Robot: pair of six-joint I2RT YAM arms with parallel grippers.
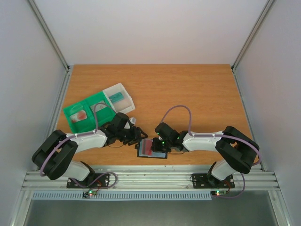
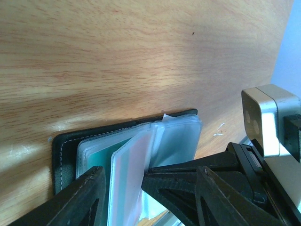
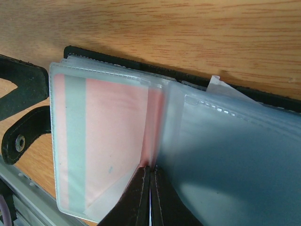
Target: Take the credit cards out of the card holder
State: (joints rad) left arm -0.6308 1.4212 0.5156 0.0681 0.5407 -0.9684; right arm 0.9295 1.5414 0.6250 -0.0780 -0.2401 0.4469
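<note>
The black card holder (image 1: 151, 157) lies open near the table's front edge, between both grippers. In the right wrist view a red-pink card (image 3: 113, 136) with a pale green stripe sits in a clear sleeve, and the holder's black cover (image 3: 117, 60) and snap tab (image 3: 21, 141) show. My right gripper (image 3: 150, 169) (image 1: 160, 145) is shut on a sleeve leaf showing pink. In the left wrist view a teal card (image 2: 101, 157) lies in the holder (image 2: 63, 150). My left gripper (image 2: 124, 172) (image 1: 137, 135) is open, with a raised pink-card sleeve (image 2: 129, 174) between its fingers.
A green-and-white sorting tray (image 1: 70, 113) stands at the back left, with a teal card (image 1: 117, 97) in its white part and a red card (image 1: 82, 115) in its green part. The table's metal front rail (image 1: 150, 178) runs just below the holder.
</note>
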